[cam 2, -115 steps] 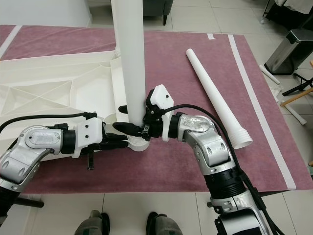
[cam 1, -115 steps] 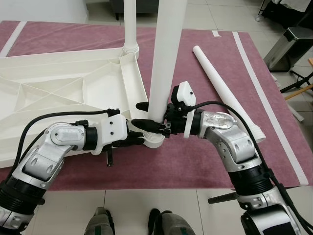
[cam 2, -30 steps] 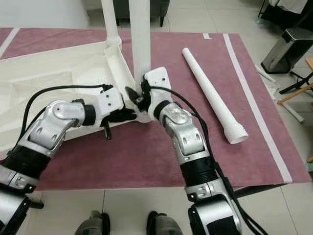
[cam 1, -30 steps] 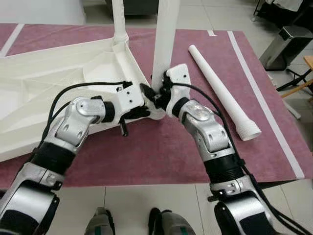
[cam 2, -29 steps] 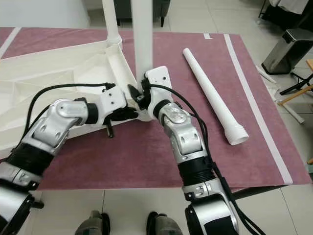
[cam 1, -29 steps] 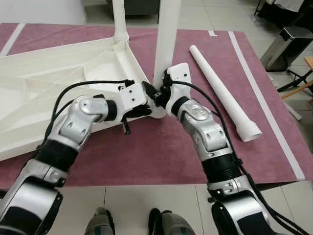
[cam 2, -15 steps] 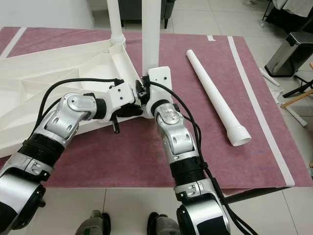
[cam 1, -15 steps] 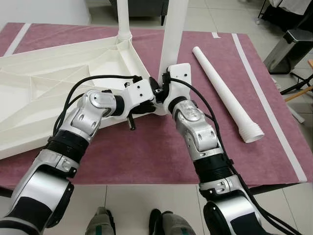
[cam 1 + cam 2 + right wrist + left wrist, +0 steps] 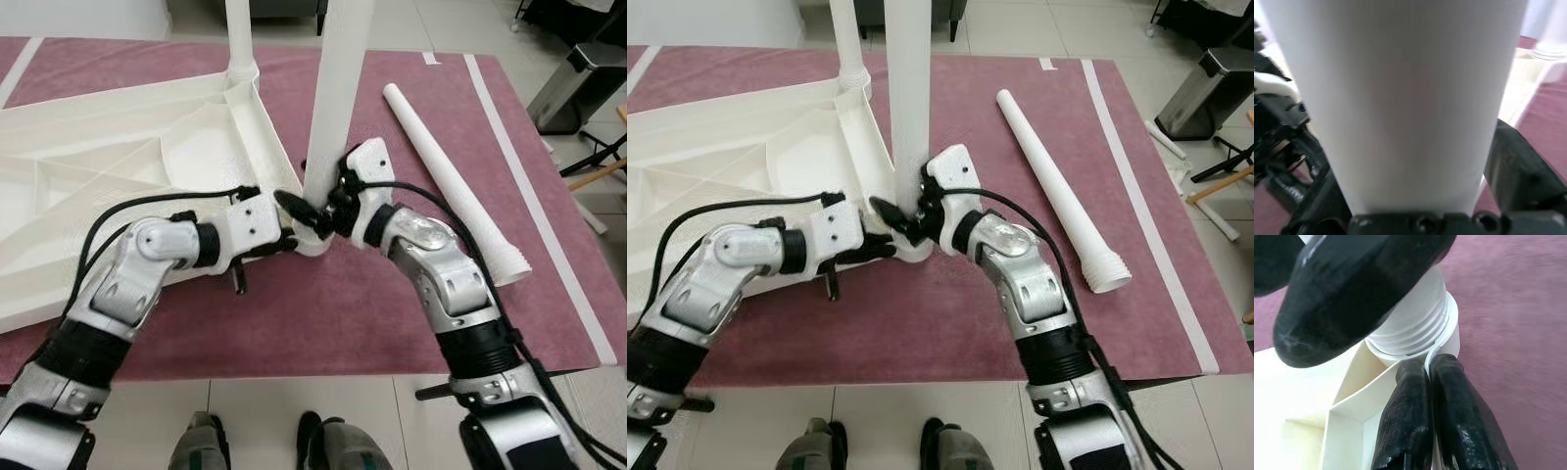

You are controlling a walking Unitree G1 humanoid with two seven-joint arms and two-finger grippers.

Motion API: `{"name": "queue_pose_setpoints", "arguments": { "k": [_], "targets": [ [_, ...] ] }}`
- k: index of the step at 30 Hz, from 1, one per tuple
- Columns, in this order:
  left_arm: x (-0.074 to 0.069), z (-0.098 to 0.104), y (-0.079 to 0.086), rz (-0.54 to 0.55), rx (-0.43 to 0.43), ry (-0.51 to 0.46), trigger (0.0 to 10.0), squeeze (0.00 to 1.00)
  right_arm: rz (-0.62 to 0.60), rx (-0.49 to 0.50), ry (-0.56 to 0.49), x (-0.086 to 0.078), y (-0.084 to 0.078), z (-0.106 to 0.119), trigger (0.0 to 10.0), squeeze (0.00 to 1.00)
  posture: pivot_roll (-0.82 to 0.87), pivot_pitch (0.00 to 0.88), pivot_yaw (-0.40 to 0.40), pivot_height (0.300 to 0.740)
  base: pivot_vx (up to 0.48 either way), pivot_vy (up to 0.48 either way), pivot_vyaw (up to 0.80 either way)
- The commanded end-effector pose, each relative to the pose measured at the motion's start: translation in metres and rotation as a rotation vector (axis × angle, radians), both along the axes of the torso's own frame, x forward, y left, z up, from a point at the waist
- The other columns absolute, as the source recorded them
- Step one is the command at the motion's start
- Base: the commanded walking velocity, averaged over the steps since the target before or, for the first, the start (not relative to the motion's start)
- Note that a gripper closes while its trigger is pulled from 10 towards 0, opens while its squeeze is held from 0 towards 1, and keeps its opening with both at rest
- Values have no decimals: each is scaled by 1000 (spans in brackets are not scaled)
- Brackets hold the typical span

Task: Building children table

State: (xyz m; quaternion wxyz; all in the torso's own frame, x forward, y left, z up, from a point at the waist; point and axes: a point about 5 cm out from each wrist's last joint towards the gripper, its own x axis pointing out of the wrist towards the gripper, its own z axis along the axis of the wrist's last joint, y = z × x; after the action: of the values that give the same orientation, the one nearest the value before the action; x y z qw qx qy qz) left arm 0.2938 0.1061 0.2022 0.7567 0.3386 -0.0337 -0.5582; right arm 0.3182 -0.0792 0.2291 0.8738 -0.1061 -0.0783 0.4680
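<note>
A white children's tabletop [image 9: 118,176] lies upside down on a maroon rug. One white leg [image 9: 333,108] stands in the near corner socket, its threaded base [image 9: 1410,328] seated in the collar. A second leg [image 9: 238,39] stands at the far corner. A third leg [image 9: 451,166] lies loose on the rug to the right. My right gripper [image 9: 315,211] is shut around the near leg just above its base, fingers [image 9: 1513,161] on either side. My left gripper [image 9: 292,240] is shut on the thin rim of the tabletop's corner [image 9: 1400,377], right beside the socket.
A silver bin [image 9: 578,83] stands off the rug at the upper right, with dark stand legs [image 9: 598,162] near it. A white tape line [image 9: 529,196] runs along the rug's right side. Tiled floor and my feet [image 9: 206,446] lie at the near edge.
My right forearm has swung out to the right around the near leg while still gripping it. The left gripper stays at the corner. The whole view has shifted a little.
</note>
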Motion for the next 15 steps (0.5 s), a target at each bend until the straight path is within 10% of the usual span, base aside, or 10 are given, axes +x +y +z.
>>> {"name": "queue_pose_setpoints", "arguments": {
  "k": [1, 6, 7, 8, 9, 15],
  "targets": [
    [-23, 12, -10, -190, -13, -14, 0, 0, 109, -6, -7, -8, 3, 2, 10000, 0, 118, 195, -19, 740, 0, 0, 0],
    [-34, 9, -3, -214, 0, 8, 0, 0, 246, -24, 23, -16, 1, 3, 10000, 0, 124, 194, -25, 740, 0, 0, 0],
    [-35, 10, -1, -210, -1, 10, 0, 0, 280, -26, 38, -18, 1, 2, 6510, 0, 124, 194, -25, 740, 0, 0, 0],
    [-36, 10, 0, -204, -3, 10, 0, 0, 311, -23, 49, -21, 1, 2, 941, 0, 125, 193, -26, 740, 0, 0, 0],
    [-36, 11, 0, -198, -6, 8, 0, 0, 331, -19, 59, -23, 1, 1, 0, 0, 126, 192, -27, 740, 0, 0, 0],
    [-27, 14, -2, -129, -35, -11, 0, 0, 305, -21, 83, -22, 4, -5, 0, 0, 120, 192, -24, 740, 0, 0, 0]
  ]
}}
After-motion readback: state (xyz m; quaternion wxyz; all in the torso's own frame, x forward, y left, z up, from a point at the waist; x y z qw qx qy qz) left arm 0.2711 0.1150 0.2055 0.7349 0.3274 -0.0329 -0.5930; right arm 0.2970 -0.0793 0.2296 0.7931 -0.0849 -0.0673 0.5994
